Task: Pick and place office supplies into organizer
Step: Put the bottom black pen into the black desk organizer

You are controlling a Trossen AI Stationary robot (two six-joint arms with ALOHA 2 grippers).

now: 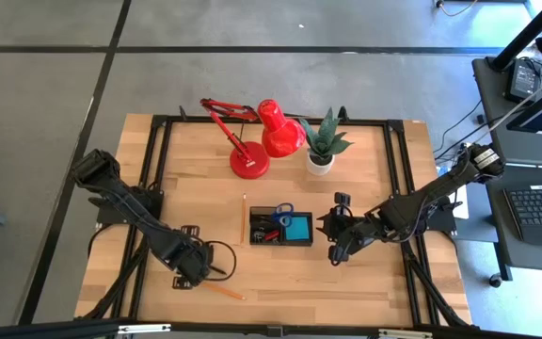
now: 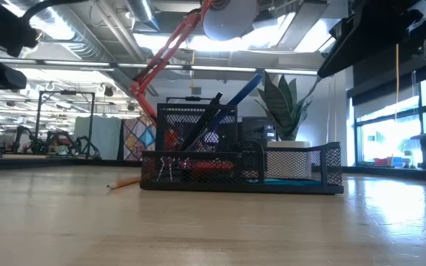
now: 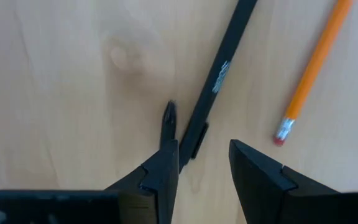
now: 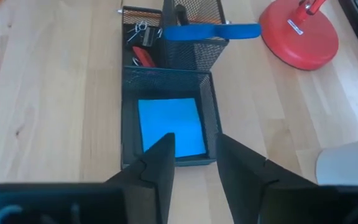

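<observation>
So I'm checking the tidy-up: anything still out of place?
Yes. A black pen and an orange pencil lie loose on the table by the left gripper, and another pencil lies left of the organizer.

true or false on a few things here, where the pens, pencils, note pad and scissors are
1. A black pen lies on the wooden table between the left gripper's open jaws. True.
2. The blue square note pad lies on the bare table. False: it lies in the black mesh organizer.
3. An orange pencil lies beside that pen. True.
4. The blue-handled scissors lie flat by the red lamp base. False: they stand in the organizer's cup.
</observation>
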